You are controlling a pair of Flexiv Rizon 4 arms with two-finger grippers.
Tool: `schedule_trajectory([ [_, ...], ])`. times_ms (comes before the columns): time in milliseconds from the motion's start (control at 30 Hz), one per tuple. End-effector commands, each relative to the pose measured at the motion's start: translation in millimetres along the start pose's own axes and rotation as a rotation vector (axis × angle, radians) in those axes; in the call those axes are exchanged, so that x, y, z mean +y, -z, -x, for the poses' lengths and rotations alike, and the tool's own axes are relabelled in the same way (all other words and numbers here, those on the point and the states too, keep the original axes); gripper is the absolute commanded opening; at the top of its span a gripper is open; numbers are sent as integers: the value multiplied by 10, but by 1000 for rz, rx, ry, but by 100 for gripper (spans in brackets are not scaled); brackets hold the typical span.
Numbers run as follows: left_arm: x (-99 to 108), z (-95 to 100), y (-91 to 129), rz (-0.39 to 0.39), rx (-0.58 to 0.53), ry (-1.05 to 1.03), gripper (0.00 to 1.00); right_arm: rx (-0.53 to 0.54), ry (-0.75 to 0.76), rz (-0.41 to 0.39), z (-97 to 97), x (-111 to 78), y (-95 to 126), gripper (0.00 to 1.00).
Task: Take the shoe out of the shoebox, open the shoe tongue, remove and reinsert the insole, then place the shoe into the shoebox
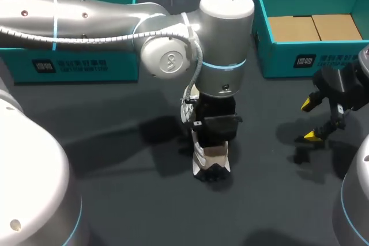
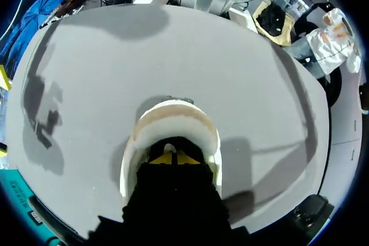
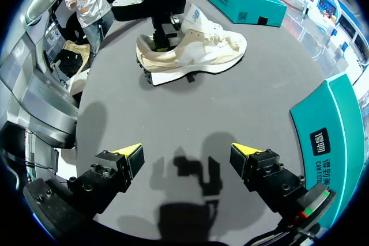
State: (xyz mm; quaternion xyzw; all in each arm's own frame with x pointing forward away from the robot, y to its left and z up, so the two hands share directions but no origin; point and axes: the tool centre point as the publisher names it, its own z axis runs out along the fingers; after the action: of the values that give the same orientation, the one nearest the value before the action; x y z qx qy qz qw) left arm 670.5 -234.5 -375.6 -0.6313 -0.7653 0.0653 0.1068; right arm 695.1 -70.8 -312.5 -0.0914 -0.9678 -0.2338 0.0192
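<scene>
Left jaws sit inside the heel opening of the shoe (image 2: 173,116); they are shut. Right jaws stand wide apart over the tabletop (image 3: 190,113), well clear. The shoe stands unrestrained outside the shoebox (image 1: 262,38), so pulling the insole would likely lift or tip it.

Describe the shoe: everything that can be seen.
The shoe is a white and cream sneaker with a thick pale sole and dark lugs under it; it looks like fabric and suede. It stands upright on its sole on the dark table. The left pincer reaches down into its opening at the heel end. Nothing else touches it.
</scene>
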Motion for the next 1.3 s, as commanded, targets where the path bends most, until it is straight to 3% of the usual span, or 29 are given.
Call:
schedule_trajectory([
  [33, -96, 35, -145, -7, -8, -24, 0, -3, 0, -1, -16, -2, 3, 100],
  [167, -97, 108, -343, 17, 31, -22, 0, -3, 0, -1, -16, -2, 3, 100],
  [333, 78, 124, -440, 48, 26, 34, 0, -3, 0, -1, -16, -2, 3, 100],
  [633, 302, -16, -96, 95, -39, 74, 0, -3, 0, -1, -16, -2, 3, 100],
  [933, 275, -84, 53, 160, 117, 25, 0, -3, 0, -1, -16, -2, 3, 100],
  [1133, 254, -93, -16, 206, 164, 45, 0, -3, 0, -1, -16, -2, 3, 100],
  [1300, 274, -99, -193, 193, 237, 44, 0, -3, 0, -1, -16, -2, 3, 100],
])
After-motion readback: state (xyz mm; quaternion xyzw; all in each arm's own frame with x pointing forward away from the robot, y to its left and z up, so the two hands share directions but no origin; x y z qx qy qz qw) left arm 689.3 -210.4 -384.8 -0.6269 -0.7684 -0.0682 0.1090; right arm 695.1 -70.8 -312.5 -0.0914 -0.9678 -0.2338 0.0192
